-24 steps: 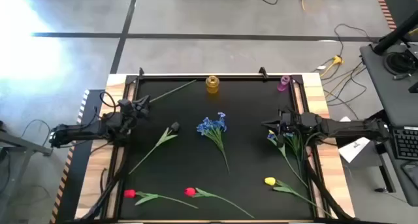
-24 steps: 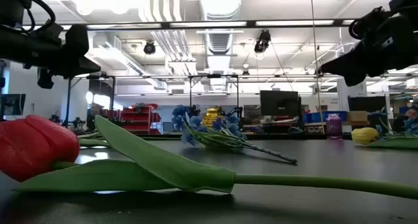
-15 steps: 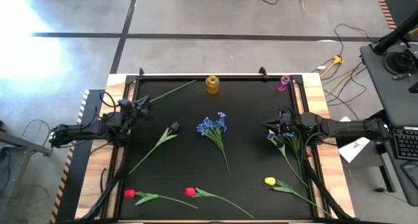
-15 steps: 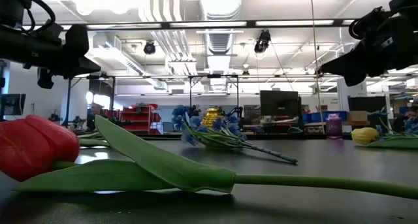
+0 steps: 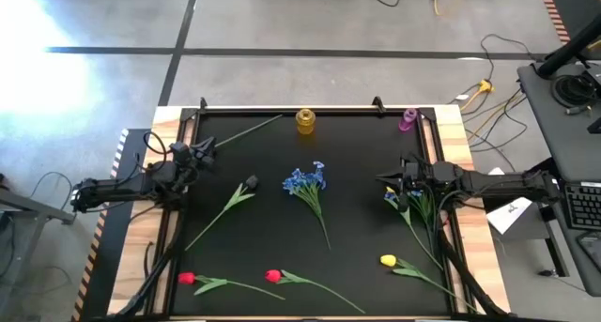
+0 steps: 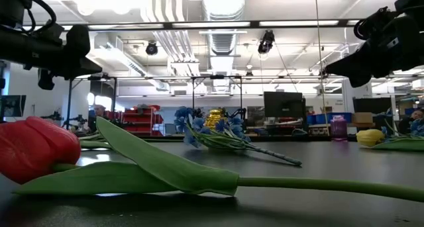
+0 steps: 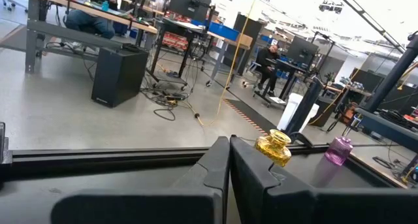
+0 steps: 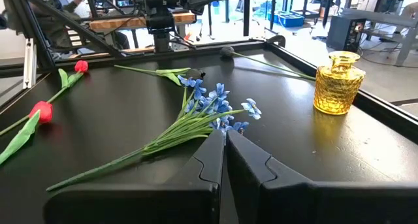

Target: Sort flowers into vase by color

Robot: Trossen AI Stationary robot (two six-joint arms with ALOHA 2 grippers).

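Note:
Flowers lie flat on the black table top (image 5: 357,144). A blue spray (image 5: 305,179) lies at the middle, and a second blue spray (image 5: 394,200) lies under my right arm. A black-headed tulip (image 5: 250,183) lies left of centre. Another long-stemmed one (image 5: 252,128) lies at the far left. Two red tulips (image 5: 186,278) (image 5: 273,276) and a yellow tulip (image 5: 388,261) lie near the front edge. My left gripper (image 5: 210,150) is shut and empty above the table's left side. My right gripper (image 5: 380,179) is shut and empty above the right side, pointing toward the middle blue spray (image 8: 209,110).
A yellow glass vase (image 5: 305,120) stands at the middle of the far edge and a small purple vase (image 5: 408,119) at the far right corner. A raised black rim (image 5: 310,111) frames the table. A person sits at a desk beyond the table (image 7: 88,18).

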